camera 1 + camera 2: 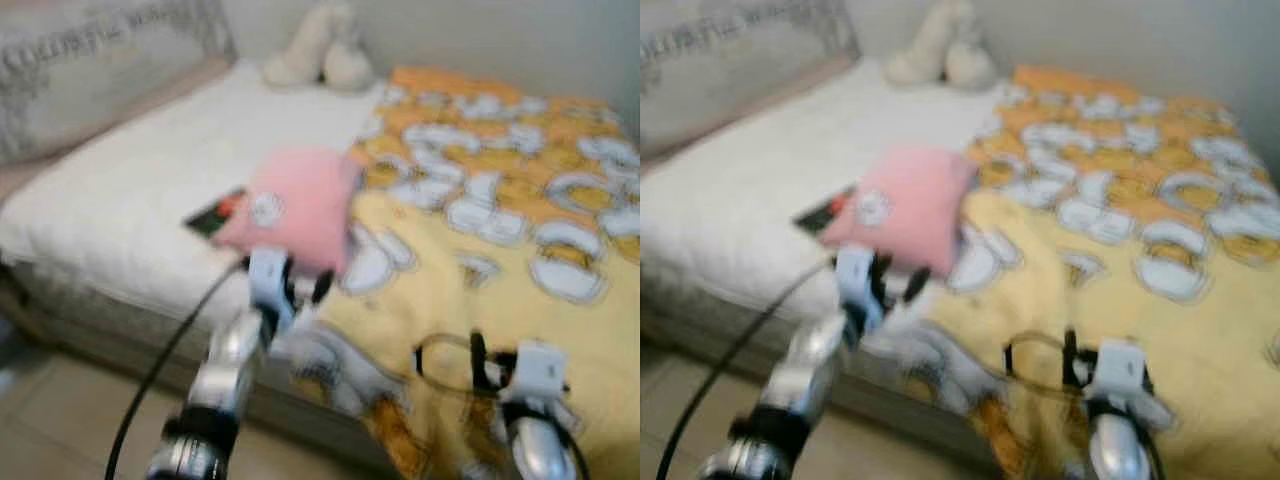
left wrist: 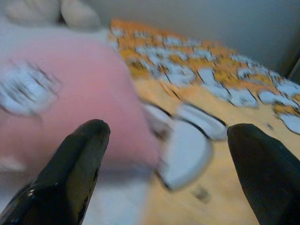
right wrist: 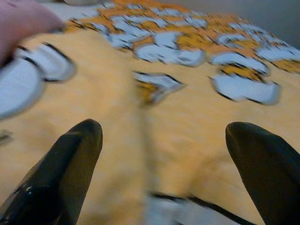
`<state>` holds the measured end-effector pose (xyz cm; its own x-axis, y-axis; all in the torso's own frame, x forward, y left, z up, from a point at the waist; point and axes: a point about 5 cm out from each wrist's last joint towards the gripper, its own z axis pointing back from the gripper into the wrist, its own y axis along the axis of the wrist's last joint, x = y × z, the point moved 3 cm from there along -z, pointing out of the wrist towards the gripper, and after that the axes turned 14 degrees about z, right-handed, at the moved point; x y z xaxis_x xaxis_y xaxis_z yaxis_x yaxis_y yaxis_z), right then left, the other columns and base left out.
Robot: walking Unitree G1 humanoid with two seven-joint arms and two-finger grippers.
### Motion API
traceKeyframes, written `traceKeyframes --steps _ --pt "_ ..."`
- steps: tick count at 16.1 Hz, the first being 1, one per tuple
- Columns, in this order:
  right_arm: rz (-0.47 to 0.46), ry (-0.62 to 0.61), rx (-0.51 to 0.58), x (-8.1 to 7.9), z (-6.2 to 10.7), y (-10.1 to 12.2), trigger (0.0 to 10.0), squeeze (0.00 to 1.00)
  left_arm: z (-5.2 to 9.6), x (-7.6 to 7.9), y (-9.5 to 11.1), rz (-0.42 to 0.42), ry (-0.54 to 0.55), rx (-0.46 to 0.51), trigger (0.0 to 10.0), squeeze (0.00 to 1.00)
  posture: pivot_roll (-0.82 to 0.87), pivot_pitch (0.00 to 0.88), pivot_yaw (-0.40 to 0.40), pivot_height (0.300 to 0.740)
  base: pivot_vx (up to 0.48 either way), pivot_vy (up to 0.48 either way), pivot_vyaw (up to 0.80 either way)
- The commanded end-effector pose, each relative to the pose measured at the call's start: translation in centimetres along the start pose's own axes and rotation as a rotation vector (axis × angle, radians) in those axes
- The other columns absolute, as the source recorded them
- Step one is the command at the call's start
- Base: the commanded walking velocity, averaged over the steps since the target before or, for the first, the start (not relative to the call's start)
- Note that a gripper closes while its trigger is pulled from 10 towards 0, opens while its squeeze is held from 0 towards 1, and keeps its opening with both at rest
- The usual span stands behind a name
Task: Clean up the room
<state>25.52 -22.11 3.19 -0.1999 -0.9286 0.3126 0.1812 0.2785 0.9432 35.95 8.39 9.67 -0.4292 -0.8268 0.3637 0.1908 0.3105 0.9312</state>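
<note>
Bed (image 1: 120, 200) ahead, seen through motion blur in both eye views. White sheet exposed on the robot's left half; yellow blanket (image 1: 520, 230) with orange and white cartoon print spread over the right half and hanging over the near edge. Pink cushion (image 1: 295, 205) lying near the middle of the bed, straddling the boundary between sheet and blanket, with a small white round motif on its near face. Small dark flat object (image 1: 215, 215) with a red patch lying on the sheet, touching or tucked just under the cushion's left edge; identity not determinable. Cream plush toy (image 1: 320, 50) at the far side of the bed against the wall. Grey patterned pillow (image 1: 90, 60) propped at the far left. Tiled floor (image 1: 50, 420) visible at lower left. Left gripper (image 1: 290, 290) raised at the near edge of the bed, just short of the pink cushion; in the left wrist view, fingers (image 2: 75, 164) spread wide apart with nothing between them, cushion directly ahead. Black cable running back along the left arm. Right gripper (image 1: 495, 365) held low over the yellow blanket near the bed's near edge; in the right wrist view, fingers (image 3: 70, 164) likewise spread wide, released, blanket fabric beyond them and no contact discernible.
</note>
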Motion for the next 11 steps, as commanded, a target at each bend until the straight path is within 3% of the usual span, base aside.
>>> traceKeyframes --steps 1,3,5,7,11 --pt "-0.009 0.019 0.009 -0.9 -0.5 0.7 10.0 0.00 0.4 -0.4 -0.7 -0.005 -0.005 -0.036 10.0 0.00 0.08 0.000 0.034 0.740 0.292 0.382 0.00" --pt "-0.023 0.018 0.035 -1.4 -1.3 1.7 10.0 0.00 0.5 -0.2 -0.6 -0.068 -0.009 -0.028 10.0 0.00 0.08 0.000 0.040 0.740 0.000 0.219 0.00" --pt "-0.033 0.018 0.039 -1.8 -1.7 2.0 10.0 0.00 0.4 0.0 -0.5 -0.058 -0.008 -0.011 10.0 0.00 0.08 0.000 0.040 0.740 0.000 0.000 0.00" --pt "-0.035 0.046 0.054 -2.6 -2.0 2.6 10.0 0.00 0.1 0.0 0.0 -0.024 0.028 0.030 10.0 0.00 0.08 0.000 0.043 0.740 0.472 0.000 0.00" --pt "-0.039 0.024 0.075 -2.1 -3.3 3.7 10.0 0.00 -0.5 0.0 0.5 -0.035 0.036 0.036 10.0 0.00 0.07 0.000 0.050 0.740 0.465 0.000 0.00"
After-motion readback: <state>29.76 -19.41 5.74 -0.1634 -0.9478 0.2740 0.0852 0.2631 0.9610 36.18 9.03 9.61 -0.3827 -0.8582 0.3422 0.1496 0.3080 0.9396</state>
